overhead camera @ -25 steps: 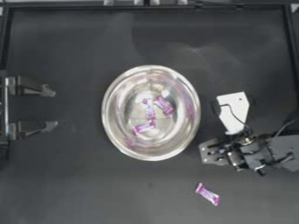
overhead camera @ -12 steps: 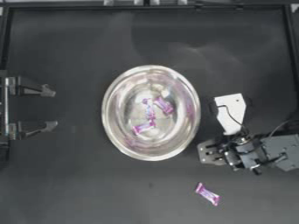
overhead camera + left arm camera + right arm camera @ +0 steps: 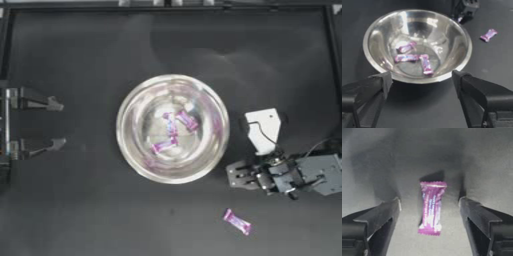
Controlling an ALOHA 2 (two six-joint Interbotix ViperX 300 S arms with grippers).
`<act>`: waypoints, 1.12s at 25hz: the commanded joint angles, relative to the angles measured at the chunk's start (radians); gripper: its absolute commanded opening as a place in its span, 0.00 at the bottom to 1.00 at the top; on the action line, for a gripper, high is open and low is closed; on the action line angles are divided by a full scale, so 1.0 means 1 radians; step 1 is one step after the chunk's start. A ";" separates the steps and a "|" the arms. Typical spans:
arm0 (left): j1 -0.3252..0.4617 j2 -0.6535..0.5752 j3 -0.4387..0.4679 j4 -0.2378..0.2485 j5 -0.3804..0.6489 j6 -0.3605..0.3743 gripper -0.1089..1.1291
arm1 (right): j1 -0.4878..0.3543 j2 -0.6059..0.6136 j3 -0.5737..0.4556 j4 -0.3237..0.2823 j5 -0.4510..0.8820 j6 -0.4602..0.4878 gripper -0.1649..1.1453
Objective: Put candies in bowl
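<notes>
The right gripper [image 3: 429, 203] hung just off the steel bowl's [image 3: 130, 150] right-front rim, jaws spread wide to either side of one purple-wrapped candy [image 3: 431, 208] lying flat on the dark table [image 3: 80, 210], touching neither jaw. Three wrapped candies [image 3: 413, 58] lay clustered in the bowl's middle, and a loose candy [image 3: 237, 221] lay near the table's front edge, well apart from the bowl with bare surface around it. The left gripper [image 3: 57, 124] sat parked at the left edge, jaws wide apart.
</notes>
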 commanded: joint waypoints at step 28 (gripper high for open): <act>0.002 0.005 -0.008 0.002 -0.005 0.000 0.90 | -0.005 -0.071 -0.057 -0.020 0.077 -0.074 0.36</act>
